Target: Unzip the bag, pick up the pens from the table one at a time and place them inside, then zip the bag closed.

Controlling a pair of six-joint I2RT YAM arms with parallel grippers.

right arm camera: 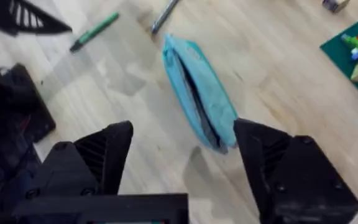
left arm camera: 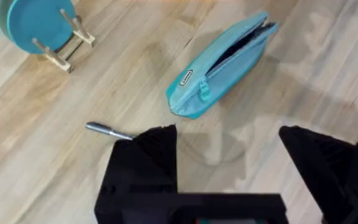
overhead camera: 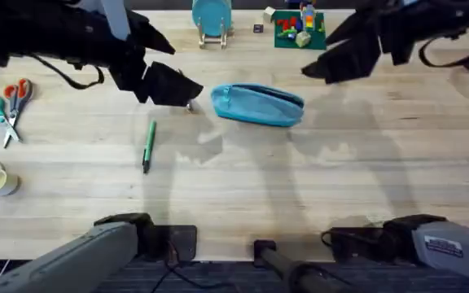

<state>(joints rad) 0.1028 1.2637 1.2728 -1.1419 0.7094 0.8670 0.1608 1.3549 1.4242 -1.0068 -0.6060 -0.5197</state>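
Seen from overhead, the nearest task item on the desk (overhead camera: 243, 179) is the green pen (overhead camera: 148, 146), lying nearly straight along the 12-to-6 line at about 8 o'clock from the bag, well apart from it and touched by nothing. Farther back, near the desk's middle, lies the light blue bag (overhead camera: 257, 104), its long axis running 9 to 3; its dark zipper (left arm camera: 238, 48) gapes open along the top edge. Just off the bag's 9 o'clock end, the silver-grey pen (left arm camera: 107, 130) rests on the wood, partly hidden beneath the left pincer (overhead camera: 173, 88). That pincer hangs above the desk with its fingers spread wide and nothing between them. At about 2 o'clock from the bag, the right pincer (overhead camera: 332, 65) hovers clear of the surface, its fingers likewise wide apart and empty; in its wrist view the bag sits between and beyond the two fingers (right arm camera: 98, 155).
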